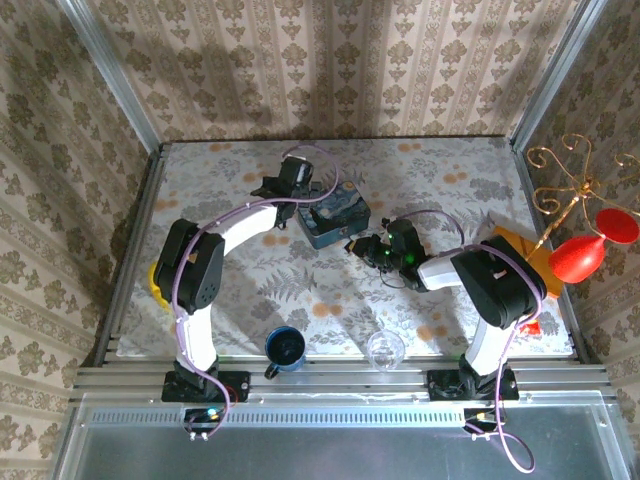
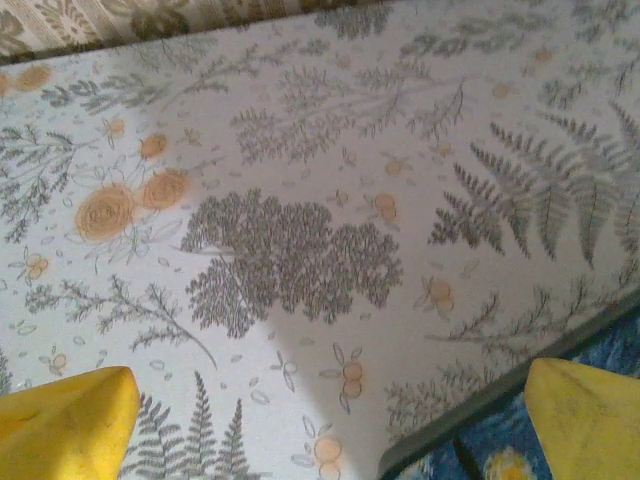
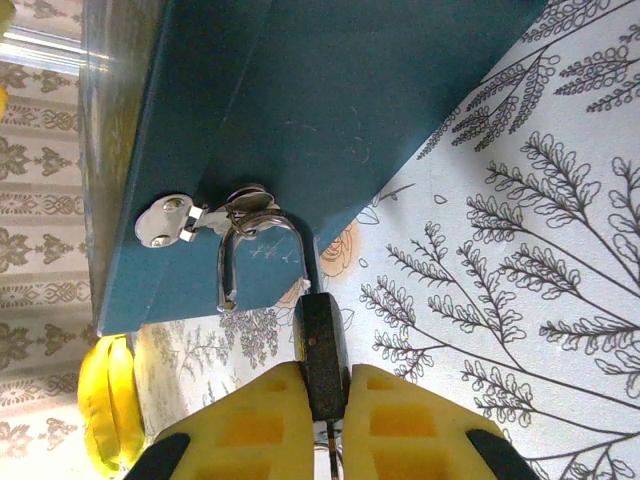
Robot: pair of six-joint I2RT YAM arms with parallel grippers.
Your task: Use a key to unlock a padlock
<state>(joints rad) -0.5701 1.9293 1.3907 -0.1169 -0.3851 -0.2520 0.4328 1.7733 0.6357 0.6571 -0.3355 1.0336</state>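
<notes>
Right arm: folded at the elbow, forearm running left, low over the floral tablecloth [image 1: 250, 290]. Right gripper [image 3: 323, 398] clamped tight on the body of the small dark grey metal padlock [image 3: 322, 345]. The lock's shackle is threaded through the silver hasp [image 3: 240, 205] on the blue painted tin box [image 1: 335, 222], mid-table. Left arm: stretched far, wrist tipped down at the tin's far-left corner. Left gripper [image 2: 325, 420] jaws spread wide, gripping nothing, above bare cloth just beside the tin's edge.
</notes>
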